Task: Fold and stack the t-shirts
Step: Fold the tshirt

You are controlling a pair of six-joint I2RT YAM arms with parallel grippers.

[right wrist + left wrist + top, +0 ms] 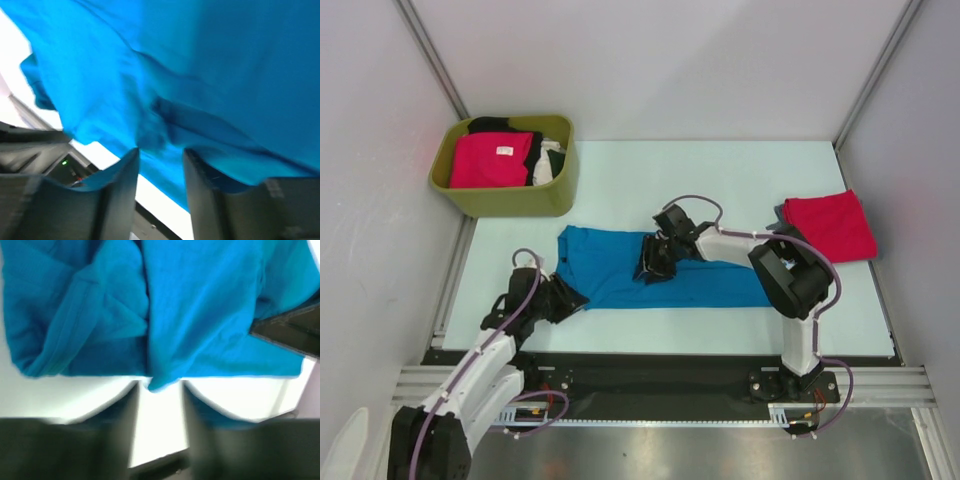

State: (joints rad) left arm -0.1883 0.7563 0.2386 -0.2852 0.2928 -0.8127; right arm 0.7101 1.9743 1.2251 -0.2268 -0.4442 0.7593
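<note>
**Folding the blue shirt: both pincers at the cloth**

The blue shirt lies lengthwise across the middle of the counter, partly folded. The left pincer stands parted at its near-left corner, and the right pincer stands parted over its middle; neither looks clamped on the fabric.

The fold will probably turn out best if the edges are lined up and wrinkles smoothed before the shirt goes onto the folded red shirt at the right.

Both wrist views are blurred. I cannot tell whether the cloth touches the finger pads. The right arm hides part of the shirt. More shirts sit in the tub, but I cannot count them.
</note>
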